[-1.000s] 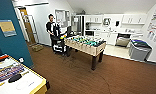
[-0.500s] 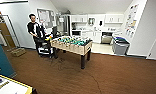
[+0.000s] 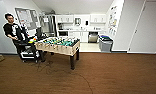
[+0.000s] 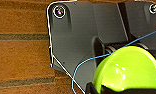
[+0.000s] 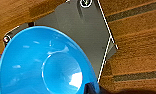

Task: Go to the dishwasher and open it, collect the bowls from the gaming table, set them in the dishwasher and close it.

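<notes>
Left claw (image 4: 96,88) is clamped on the rim of a lime green bowl (image 4: 126,70). You can see the dark claw overlapping the bowl's edge right by the camera. The wrist is pointed down at the brown plank floor (image 4: 19,50), so the bowl hangs over the floor with its shiny inside facing the camera. A thin blue cord (image 4: 89,60) loops across the dark wrist plate just beside the bowl.

Right side is much the same: the right claw (image 5: 91,88) is gripping the edge of a blue bowl (image 5: 44,65), also hollow side toward the camera. That wrist is aimed down at the floor too, with the planks running at a slant.

From the head view, the dishwasher (image 3: 93,37) is way off at the back of the room. It's the steel-fronted unit under the kitchen counter, between the white cabinets (image 3: 80,36) and a grey bin (image 3: 105,43). It's too small to say much about its door.

Between here and there is a big open stretch of brown floor. The football table (image 3: 58,45) with the green pitch sits left of centre. A person (image 3: 14,32) in a dark top stands just beside its far-left end, next to a cart (image 3: 27,52). A dark cable (image 3: 81,77) snakes across the floor from under the football table.
</notes>
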You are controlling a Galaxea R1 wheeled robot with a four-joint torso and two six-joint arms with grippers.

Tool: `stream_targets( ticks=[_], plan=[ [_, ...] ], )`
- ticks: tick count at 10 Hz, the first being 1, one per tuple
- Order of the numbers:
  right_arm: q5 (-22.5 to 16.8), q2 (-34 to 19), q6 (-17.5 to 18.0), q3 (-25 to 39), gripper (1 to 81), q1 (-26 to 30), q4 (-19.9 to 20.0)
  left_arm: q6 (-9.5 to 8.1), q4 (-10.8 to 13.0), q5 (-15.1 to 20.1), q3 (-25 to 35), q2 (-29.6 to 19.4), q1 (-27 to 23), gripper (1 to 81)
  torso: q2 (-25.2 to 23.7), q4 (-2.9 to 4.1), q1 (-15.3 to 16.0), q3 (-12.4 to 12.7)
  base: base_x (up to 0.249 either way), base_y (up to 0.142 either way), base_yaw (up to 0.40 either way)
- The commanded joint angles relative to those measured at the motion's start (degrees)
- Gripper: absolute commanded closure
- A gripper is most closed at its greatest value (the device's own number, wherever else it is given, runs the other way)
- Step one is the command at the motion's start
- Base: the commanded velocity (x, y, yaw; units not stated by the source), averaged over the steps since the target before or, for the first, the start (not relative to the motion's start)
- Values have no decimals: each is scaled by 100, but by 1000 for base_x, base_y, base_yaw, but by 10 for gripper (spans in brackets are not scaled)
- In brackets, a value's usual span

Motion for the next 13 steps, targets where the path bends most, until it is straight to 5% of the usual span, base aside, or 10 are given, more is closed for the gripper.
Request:
stream_targets(
  ticks=[1, 13],
  plan=[
    [-357, -75, -8, -8, 811, 185, -75, 26, 20, 371, -3, -65, -215, 811, 0, 0, 0, 0, 0, 0, -372],
    [-357, -75, -8, -8, 811, 194, -119, 26, 11, 371, -3, -91, -196, 811, 0, 0, 11, 0, 12, 0, -18]
  ],
)
